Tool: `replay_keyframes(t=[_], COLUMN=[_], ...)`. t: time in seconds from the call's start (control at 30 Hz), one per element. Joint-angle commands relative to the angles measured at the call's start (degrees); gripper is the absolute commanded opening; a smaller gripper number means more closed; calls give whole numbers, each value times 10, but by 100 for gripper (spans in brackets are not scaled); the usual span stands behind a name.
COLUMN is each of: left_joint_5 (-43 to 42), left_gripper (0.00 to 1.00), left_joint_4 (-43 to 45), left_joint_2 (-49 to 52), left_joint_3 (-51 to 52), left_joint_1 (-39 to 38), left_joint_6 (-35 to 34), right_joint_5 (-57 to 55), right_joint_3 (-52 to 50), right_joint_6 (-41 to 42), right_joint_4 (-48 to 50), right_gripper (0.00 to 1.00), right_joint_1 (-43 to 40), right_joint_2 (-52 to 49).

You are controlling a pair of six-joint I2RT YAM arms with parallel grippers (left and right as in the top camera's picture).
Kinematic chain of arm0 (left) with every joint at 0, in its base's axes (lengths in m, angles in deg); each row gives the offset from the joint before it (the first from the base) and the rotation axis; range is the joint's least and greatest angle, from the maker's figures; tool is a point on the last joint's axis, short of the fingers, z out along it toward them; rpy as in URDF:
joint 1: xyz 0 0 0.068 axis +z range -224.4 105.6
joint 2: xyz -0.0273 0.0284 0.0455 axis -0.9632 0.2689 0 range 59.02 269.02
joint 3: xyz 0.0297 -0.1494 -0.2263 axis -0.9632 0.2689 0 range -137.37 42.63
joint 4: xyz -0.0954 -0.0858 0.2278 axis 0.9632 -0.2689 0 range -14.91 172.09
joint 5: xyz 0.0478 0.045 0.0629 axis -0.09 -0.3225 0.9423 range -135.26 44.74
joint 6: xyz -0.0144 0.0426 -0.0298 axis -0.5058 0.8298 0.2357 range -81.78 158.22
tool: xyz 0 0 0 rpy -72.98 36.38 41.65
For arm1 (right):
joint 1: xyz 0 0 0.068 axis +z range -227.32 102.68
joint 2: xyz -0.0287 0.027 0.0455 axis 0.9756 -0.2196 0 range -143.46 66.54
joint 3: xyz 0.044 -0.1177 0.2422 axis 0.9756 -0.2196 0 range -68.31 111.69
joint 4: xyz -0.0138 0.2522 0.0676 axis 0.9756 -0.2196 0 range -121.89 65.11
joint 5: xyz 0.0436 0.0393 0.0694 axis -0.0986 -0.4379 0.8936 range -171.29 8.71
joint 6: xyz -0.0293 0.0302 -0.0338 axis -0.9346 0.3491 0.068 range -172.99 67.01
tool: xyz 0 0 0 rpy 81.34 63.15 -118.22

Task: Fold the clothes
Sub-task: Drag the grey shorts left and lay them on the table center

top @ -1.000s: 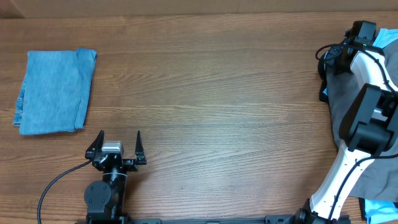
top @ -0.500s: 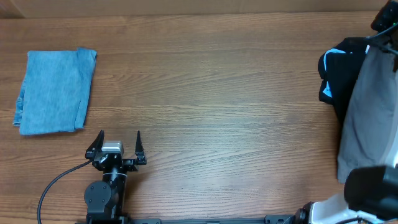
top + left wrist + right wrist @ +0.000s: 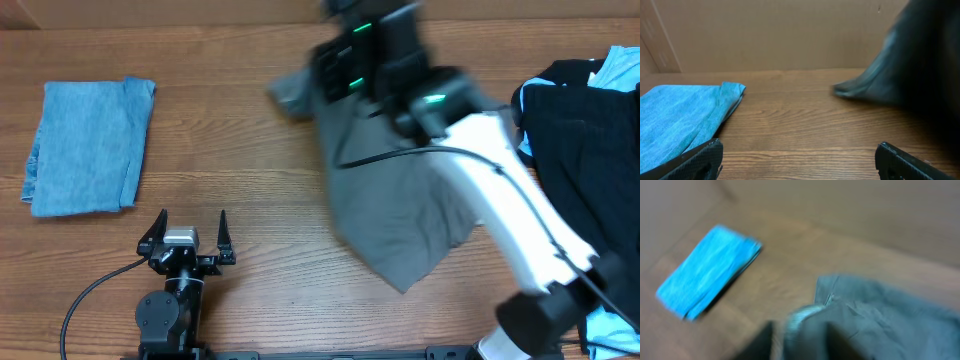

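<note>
Wide open, the left gripper [image 3: 192,222] sits at the near edge of the table [image 3: 270,300], left of the middle. Its two fingers are spread and point to the far side, with nothing between them. In its wrist view both fingertips [image 3: 695,160] show low in the corners, with bare wood between. A black cable [image 3: 85,295] curves from its arm to the near left.

The right arm [image 3: 500,200] reaches from the near right corner across to the far middle of the table. The right gripper [image 3: 345,55] at its end is badly blurred, above the far end of the grey garment [image 3: 400,210]. Whether it is clamped on the cloth or has let go cannot be told from either view.

The grey garment spreads unfolded over the table, right of centre. It runs from a corner at the far left, by the right gripper, to a point toward the near side. The arm hides part of it. In the right wrist view its edge fills the lower right, too blurred for detail.

A blue garment [image 3: 88,145] lies folded in a rectangle at the far left, well apart from the grey one and from the right gripper. At the right edge a black garment [image 3: 580,140] lies in a heap, with light blue cloth [image 3: 620,65] at its far side.
</note>
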Motion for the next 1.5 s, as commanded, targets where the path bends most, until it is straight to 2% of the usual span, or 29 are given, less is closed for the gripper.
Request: replay_keyframes(t=[0.0,0.03,0.1,0.27,0.43,0.47,0.5,0.53,0.57,0.6,0.67,0.77,0.83,1.07,1.2,1.47], left_joint_5=[7,7,7,7,7,7,7,7,7,7,7,7,7,7,7,7], left_gripper=[100,100,100,100,100,100,100,100,100,100,100,100,100,100,100,100], left_joint_4=[-1,-1,-1,-1,-1,-1,-1,-1,-1,-1,-1,-1,-1,-1,-1,-1], left_joint_2=[-4,-4,-4,-4,-4,-4,-4,-4,-4,-4,-4,-4,-4,-4,-4,-4], left_joint_3=[2,2,2,2,2,2,2,2,2,2,2,2,2,2,2,2], left_joint_1=[3,3,3,3,3,3,3,3,3,3,3,3,3,3,3,3], left_joint_6=[9,9,9,9,9,9,9,9,9,9,9,9,9,9,9,9], right_joint_5=[3,3,3,-102,-139,-138,-135,-124,-111,-110,-110,-110,-108,-39,-30,-31], right_joint_3=[15,18,20,20,20,20,19,17,9,-2,-43,-122,-192,-397,-443,-445], right_joint_6=[2,1,1,2,79,94,109,122,122,122,131,183,201,193,194,195], right_joint_4=[4,3,-12,-129,-299,-341,-383,-436,-460,-476,-494,-465,-413,-241,-183,-152], right_gripper=[72,84,91,91,92,88,80,68,61,45,4,4,4,4,4,4], right_joint_1=[41,49,50,10,-71,-92,-110,-128,-135,-138,-139,-143,-154,-257,-273,-274], right_joint_2=[-3,5,26,141,242,249,252,250,247,244,242,242,242,197,133,19])
